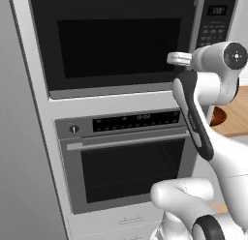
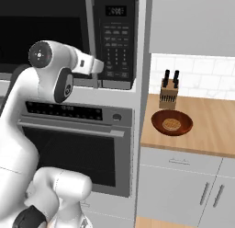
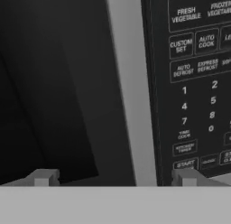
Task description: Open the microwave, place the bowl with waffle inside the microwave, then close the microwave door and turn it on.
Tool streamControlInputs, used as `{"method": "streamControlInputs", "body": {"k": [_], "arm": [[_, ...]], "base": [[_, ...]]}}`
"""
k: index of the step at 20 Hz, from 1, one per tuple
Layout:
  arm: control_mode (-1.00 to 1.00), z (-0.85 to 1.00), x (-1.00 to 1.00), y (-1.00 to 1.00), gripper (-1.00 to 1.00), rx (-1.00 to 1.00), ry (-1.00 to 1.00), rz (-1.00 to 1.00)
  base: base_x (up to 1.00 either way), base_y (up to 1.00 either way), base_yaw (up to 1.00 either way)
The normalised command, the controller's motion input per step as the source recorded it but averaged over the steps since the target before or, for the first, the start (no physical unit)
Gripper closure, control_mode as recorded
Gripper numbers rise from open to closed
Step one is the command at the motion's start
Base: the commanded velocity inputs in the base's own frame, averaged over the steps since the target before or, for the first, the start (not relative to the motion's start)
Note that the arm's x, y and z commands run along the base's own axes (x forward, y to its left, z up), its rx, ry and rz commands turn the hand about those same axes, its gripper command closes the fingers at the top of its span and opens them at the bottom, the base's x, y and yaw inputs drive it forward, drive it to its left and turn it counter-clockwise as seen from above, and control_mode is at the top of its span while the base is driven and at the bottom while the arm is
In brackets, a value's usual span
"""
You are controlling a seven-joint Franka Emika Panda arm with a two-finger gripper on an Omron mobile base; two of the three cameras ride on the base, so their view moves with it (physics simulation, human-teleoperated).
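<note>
**Open gripper at the microwave handle, door shut, bowl on the counter**

Microwave (image 1: 121,40) is the landmark: big black built-in unit, dark glass window, set in a pale cabinet column. Its door (image 1: 118,48) is a wide black panel and sits closed, flush with the front. Tall grey-silver vertical handle (image 1: 195,23) runs along the door's right edge. Right of the handle is the keypad (image 2: 115,48) with white-lettered buttons and number keys, and a small digital display (image 2: 116,11) above it.

Directly below the microwave: steel-fronted oven (image 1: 128,161) with a horizontal bar handle and a knob at its left end.

Gripper (image 3: 115,178) is up at the lower part of the microwave handle. Fingers are spread wide, holding nothing; in the hand view one fingertip (image 3: 43,178) stands over the dark window side and the other over the keypad side, with the handle between them. They don't touch the handle.

Right of the microwave, on the wooden counter (image 2: 206,130): the bowl (image 2: 171,122), small, round, reddish-brown with a darker inside, a pale round waffle (image 2: 171,124) lying in it. A knife block (image 2: 168,94) stands just behind the bowl, against the white tiled wall.
</note>
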Motion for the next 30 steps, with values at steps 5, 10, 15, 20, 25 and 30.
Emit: {"method": "streamControlInputs", "body": {"k": [5, 10, 15, 20, 25, 30], "arm": [[-1.0, 0.0, 0.39, -0.06, -1.0, 0.0, 0.07, 0.0], [-1.0, 0.0, 0.54, -0.18, -1.0, 0.0, 0.0, 0.0], [-1.0, 0.0, 0.58, -0.19, -1.0, 0.02, 0.06, 0.0], [-1.0, -0.02, 0.68, -0.23, -1.0, 0.0, 0.01, 0.0], [-1.0, -0.28, 0.46, -0.27, -1.0, 0.0, -0.15, 0.0], [-1.0, -0.52, 0.03, -0.14, -1.0, 0.0, -0.57, 0.0]], "base": [[0.0, 0.0, 0.0], [0.0, 0.0, 0.0], [0.0, 0.0, 0.0], [0.0, 0.0, 0.0], [0.0, 0.0, 0.0], [0.0, 0.0, 0.0]]}}
